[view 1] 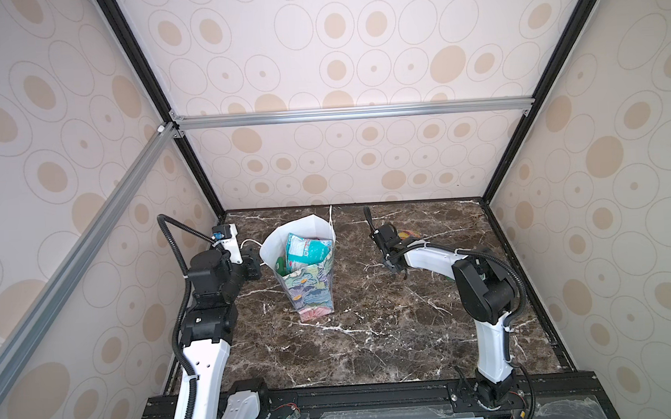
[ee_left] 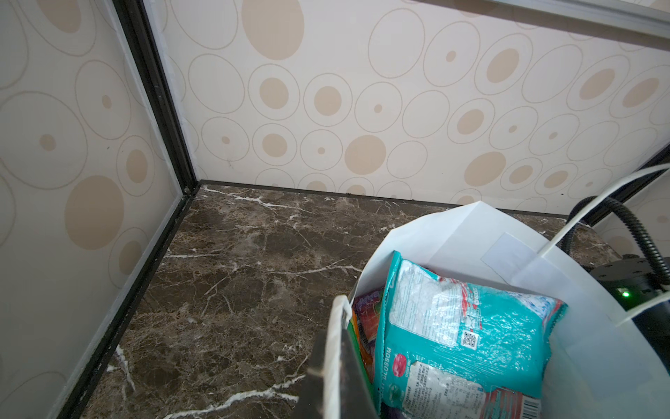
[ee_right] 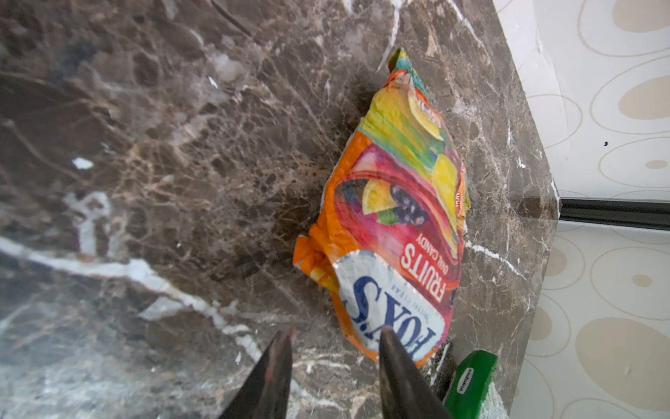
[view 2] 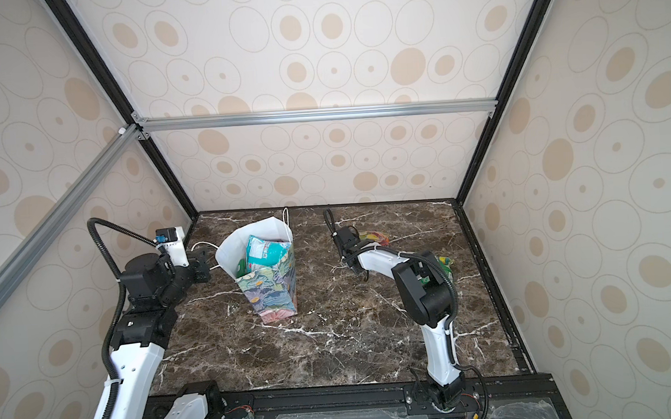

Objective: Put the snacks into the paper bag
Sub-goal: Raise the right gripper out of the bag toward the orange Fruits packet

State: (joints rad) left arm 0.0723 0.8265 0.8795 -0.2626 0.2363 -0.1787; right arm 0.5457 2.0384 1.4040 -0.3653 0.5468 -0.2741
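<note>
Glossy, crinkled orange packet (ee_right: 398, 217), "FOX'S FRUITS OVAL CANDY", lies flat on the veined brown marble tabletop (ee_right: 181, 145). The right gripper (ee_right: 337, 330), jaws partly apart, hovers at its end. The left gripper (ee_left: 331, 366) pinches the white rim of the floral paper bag (view 1: 314, 286), with a teal packet (ee_left: 464, 326) marked "BLOSSOM" inside.

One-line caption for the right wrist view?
Right claw, jaws apart, at the end of the FOX'S Fruits packet on the marble table.

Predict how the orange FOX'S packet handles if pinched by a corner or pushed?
Likely floppy: the orange packet lies crumpled and creased, so it should sag from a corner pinch. Probably slippery, given its glossy film. It looks thin and flat; a push would likely slide it across the marble, not roll it.
</note>
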